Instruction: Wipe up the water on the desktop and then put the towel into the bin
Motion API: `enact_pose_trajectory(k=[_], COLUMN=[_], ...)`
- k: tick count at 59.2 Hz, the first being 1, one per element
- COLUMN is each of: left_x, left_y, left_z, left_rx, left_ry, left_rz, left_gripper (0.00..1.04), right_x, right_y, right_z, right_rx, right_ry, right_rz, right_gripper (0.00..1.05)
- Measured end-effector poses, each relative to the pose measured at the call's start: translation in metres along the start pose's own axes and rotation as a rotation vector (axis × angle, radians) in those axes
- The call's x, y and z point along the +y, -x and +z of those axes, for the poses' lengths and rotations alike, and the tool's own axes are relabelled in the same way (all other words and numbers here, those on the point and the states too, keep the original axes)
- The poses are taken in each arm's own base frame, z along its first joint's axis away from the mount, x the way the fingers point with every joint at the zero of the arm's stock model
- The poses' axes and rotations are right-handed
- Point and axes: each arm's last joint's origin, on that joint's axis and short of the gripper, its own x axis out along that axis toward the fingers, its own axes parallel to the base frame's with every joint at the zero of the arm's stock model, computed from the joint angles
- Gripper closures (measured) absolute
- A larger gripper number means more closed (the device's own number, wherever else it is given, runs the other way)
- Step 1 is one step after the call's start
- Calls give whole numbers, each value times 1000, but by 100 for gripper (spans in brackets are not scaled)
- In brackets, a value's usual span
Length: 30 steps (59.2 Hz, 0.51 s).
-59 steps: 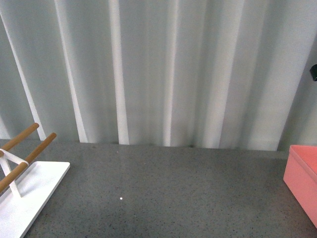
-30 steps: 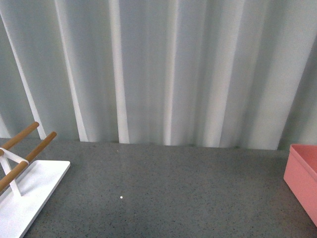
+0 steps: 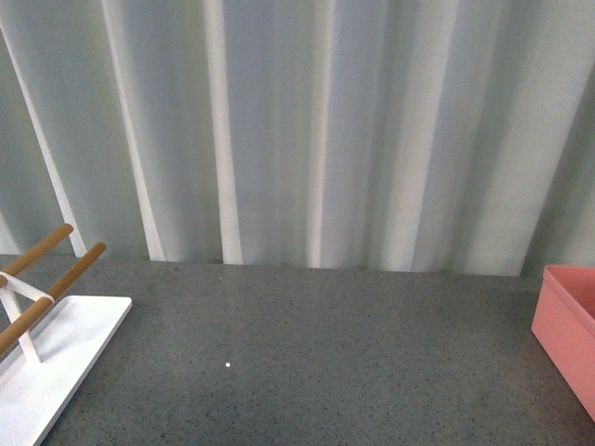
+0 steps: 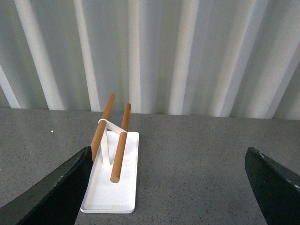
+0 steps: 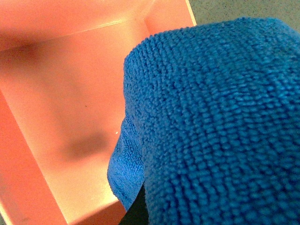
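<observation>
In the right wrist view the blue fluffy towel (image 5: 211, 122) fills most of the picture, held by my right gripper, whose fingers are hidden behind the cloth. It hangs over the open inside of the salmon-pink bin (image 5: 70, 98). The bin's corner also shows at the right edge of the front view (image 3: 569, 325). The dark grey speckled desktop (image 3: 316, 353) lies below. My left gripper (image 4: 173, 187) is open and empty above the desktop, its dark fingers (image 4: 56, 187) wide apart. Neither arm shows in the front view.
A white rack with two wooden bars stands at the left of the front view (image 3: 51, 353) and shows in the left wrist view (image 4: 112, 183), just ahead of the left gripper. A pale pleated curtain (image 3: 307, 130) closes off the back.
A dark part at the right edge of the front view about two seconds ago is gone from view. The view has shifted very slightly; the rack and bin stand as before.
</observation>
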Motion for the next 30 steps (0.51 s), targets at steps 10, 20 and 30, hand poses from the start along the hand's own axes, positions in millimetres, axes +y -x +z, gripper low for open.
enact_pose_trajectory(k=[10, 20, 30], left_x=[0, 0, 0], left_y=[0, 0, 0], left_z=[0, 0, 0], left_rx=[0, 0, 0], left_ry=[0, 0, 0], left_rz=[0, 0, 0], left_gripper=[7, 7, 7], right_x=[1, 1, 1], right_y=[-14, -18, -18], right_z=[8, 11, 11], right_rx=[32, 21, 20], right_ry=[4, 12, 24], right_rz=[12, 27, 30], right_gripper=[100, 100, 84])
